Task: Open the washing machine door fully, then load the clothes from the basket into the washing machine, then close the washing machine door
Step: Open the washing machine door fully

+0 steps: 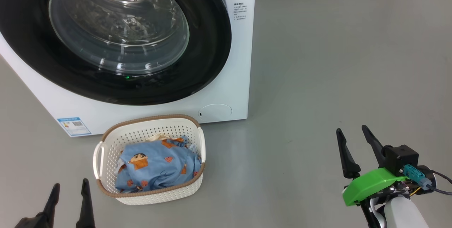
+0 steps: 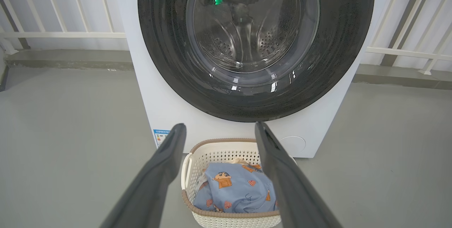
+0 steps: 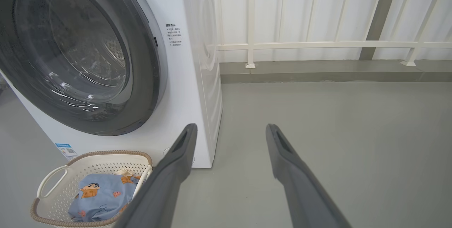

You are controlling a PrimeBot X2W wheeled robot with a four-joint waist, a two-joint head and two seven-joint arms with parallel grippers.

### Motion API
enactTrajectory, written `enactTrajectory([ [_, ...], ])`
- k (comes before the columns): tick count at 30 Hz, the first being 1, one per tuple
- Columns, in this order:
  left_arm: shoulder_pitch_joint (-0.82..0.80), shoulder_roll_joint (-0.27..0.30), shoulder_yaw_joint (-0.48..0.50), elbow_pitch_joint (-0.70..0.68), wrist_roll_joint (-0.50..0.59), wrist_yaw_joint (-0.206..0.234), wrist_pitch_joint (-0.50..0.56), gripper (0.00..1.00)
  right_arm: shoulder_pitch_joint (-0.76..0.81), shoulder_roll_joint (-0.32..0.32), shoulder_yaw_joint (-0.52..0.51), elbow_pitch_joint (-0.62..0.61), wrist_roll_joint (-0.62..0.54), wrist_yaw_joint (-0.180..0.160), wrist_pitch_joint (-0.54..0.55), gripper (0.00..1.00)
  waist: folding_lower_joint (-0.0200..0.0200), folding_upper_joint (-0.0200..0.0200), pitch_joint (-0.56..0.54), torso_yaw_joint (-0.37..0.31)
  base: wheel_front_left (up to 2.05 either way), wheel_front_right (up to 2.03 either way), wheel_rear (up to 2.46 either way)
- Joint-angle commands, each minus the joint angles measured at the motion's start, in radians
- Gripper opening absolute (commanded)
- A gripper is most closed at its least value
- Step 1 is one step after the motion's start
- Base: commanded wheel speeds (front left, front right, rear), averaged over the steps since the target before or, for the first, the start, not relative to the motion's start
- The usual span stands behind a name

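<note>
door: washing machine door [image 1: 120, 27] is shut flush on the washing machine [image 1: 240, 79], so I'd say step one hasn't started
left claw: left gripper [image 1: 70, 184] has its fingers spread wide and nothing in it
right claw: right gripper [image 1: 351, 129] is the same, wide open and empty
door from left claw: dead ahead and up; in the left wrist view the glass sits right above the gap between the fingers
door from right claw: ahead and off to its left; the fingers point past the machine's right corner at bare floor [image 1: 317, 62]
nearer arm: left is lined up on the door's middle, right is closer to its right edge
grab spot: small dark notch [image 3: 155, 41] on that right edge, maybe the latch, can't tell
laundry: basket [image 1: 152, 118] holding the clothes [image 1: 155, 166] sits just ahead of the left claw, between it and the machine
</note>
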Motion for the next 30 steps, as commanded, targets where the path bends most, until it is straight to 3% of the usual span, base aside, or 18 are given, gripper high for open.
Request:
enactTrajectory([
  [1, -0.042, 0.019, 0.025, -0.035, 0.004, -0.003, -0.012, 1.00, -0.020, 0.001, 0.027, -0.026, 0.005, -0.001, -0.012, 1.00, 0.0000, 0.0000, 0.000, 0.001, 0.00, 0.00, 0.00],
  [17, -0.014, 0.006, 0.008, -0.080, 0.002, -0.003, -0.012, 1.00, -0.035, 0.001, 0.022, -0.029, 0.047, -0.001, -0.012, 1.00, 0.0000, 0.0000, -0.001, 0.008, 0.00, 0.00, 0.00],
  [25, -0.001, 0.000, 0.002, -0.106, 0.010, -0.003, -0.012, 1.00, -0.100, 0.001, 0.008, -0.046, 0.135, -0.001, -0.012, 1.00, 0.0000, 0.0000, 0.011, 0.012, 0.00, 0.00, 0.00],
  [30, 0.012, -0.003, -0.001, -0.121, 0.013, -0.003, -0.012, 1.00, -0.145, 0.001, -0.016, -0.028, 0.272, -0.001, -0.012, 1.00, 0.0000, 0.0000, 0.013, 0.021, 0.00, 0.00, 0.00],
])
